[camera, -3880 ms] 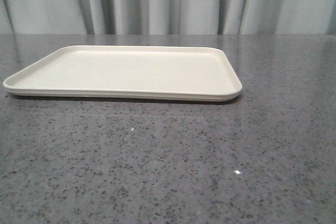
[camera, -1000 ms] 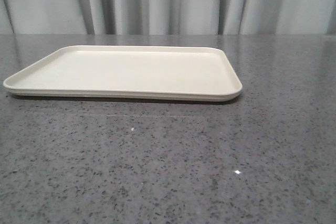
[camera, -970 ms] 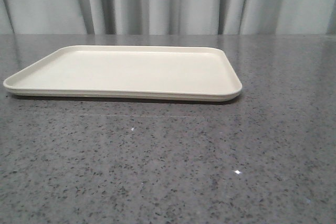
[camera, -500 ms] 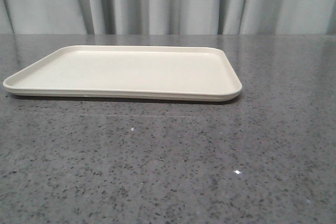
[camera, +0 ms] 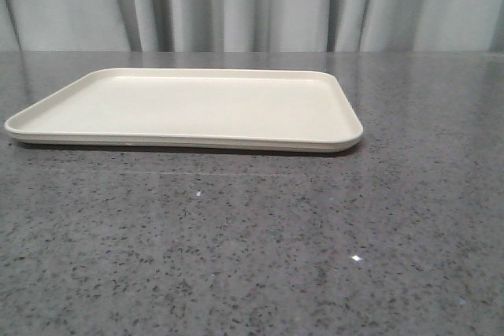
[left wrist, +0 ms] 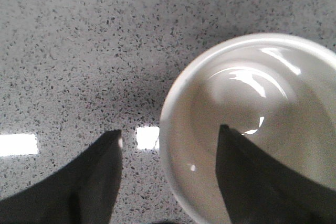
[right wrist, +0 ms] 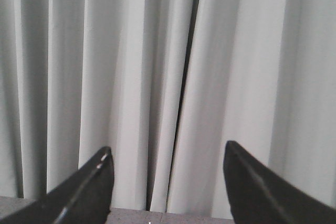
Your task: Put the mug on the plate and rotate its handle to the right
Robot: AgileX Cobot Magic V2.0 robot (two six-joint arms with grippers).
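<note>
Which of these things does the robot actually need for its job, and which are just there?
Needed:
- mug, straddled at its rim by the open left claw
- plate, nothing on it yet

Just there:
- speckled grey table
- curtain, faced by the open right claw

Mug [left wrist: 252,124] wall between left pincer [left wrist: 169,142] fingers.
</note>
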